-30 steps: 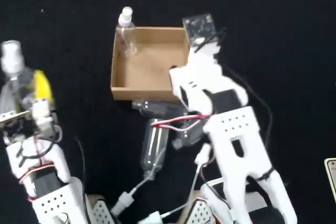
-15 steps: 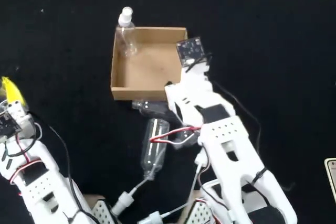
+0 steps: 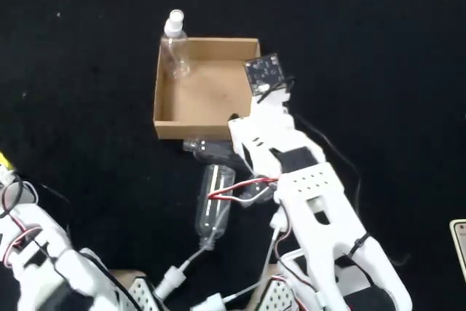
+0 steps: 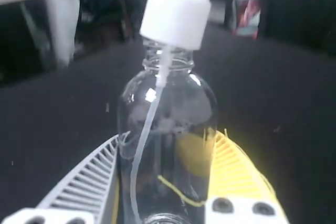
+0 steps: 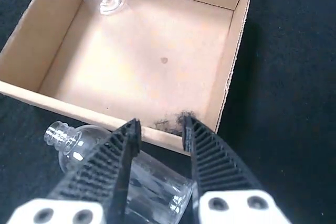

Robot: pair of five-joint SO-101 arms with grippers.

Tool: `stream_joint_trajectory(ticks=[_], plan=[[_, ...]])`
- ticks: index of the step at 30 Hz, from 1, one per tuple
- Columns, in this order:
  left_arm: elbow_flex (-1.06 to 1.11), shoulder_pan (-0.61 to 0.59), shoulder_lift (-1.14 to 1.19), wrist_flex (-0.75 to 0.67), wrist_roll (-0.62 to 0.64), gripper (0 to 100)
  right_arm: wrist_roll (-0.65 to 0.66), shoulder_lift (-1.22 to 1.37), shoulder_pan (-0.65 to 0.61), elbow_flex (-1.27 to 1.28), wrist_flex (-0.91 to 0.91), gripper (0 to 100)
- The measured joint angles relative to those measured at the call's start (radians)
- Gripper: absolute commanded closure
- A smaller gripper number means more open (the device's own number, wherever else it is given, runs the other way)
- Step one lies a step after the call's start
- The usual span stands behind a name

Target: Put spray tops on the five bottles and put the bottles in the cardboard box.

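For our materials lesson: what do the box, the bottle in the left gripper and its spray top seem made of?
Cardboard box: matte brown cardboard, raw cut edges. Bottle: probably clear plastic, glossy; glints, and its tube shows through. Spray top: likely opaque white plastic, smooth.

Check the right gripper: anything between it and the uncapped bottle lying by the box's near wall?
Nothing visible. The right gripper is open just above the uncapped bottle, which lies on its side outside the cardboard box, beside its near wall.
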Motion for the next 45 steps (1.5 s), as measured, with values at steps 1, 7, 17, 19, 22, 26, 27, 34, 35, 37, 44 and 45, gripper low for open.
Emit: stream_joint_trajectory(ticks=[1,7,17,19,22,26,27,34,35,37,44,45], plan=[[-0.003,-0.003,0.040,0.000,0.000,96,0.000,0.000,0.000,0.000,0.000,89.5],[-0.029,-0.012,0.190,0.000,0.000,96,0.000,0.000,0.000,0.000,0.000,89.5],[-0.114,-0.026,0.347,-0.118,0.000,96,0.000,0.000,0.000,0.000,0.000,89.5],[-0.114,-0.026,0.394,-0.226,0.000,96,0.000,0.000,0.000,0.000,0.000,89.5],[-0.114,-0.026,0.497,-0.408,0.000,96,0.000,0.000,0.000,0.000,0.000,89.5],[-0.129,-0.026,0.671,-0.611,0.000,96,0.000,0.000,0.000,0.003,0.000,89.5],[-0.138,-0.026,0.717,-0.654,0.000,96,0.000,0.000,0.000,0.006,0.000,89.5],[-0.216,-0.069,1.034,-0.942,0.000,96,0.000,0.000,0.000,0.006,0.000,89.5],[-0.230,-0.072,1.065,-0.948,0.000,96,0.000,0.000,0.000,0.006,0.000,89.5],[-0.259,-0.086,1.108,-0.956,0.000,96,0.000,0.000,0.000,0.006,0.000,89.5],[-0.298,-0.098,1.143,-0.964,-0.002,96,0.000,0.000,0.000,0.006,0.000,89.5],[-0.298,-0.098,1.143,-0.964,-0.002,95,0.000,0.000,0.000,0.006,0.000,89.5]])
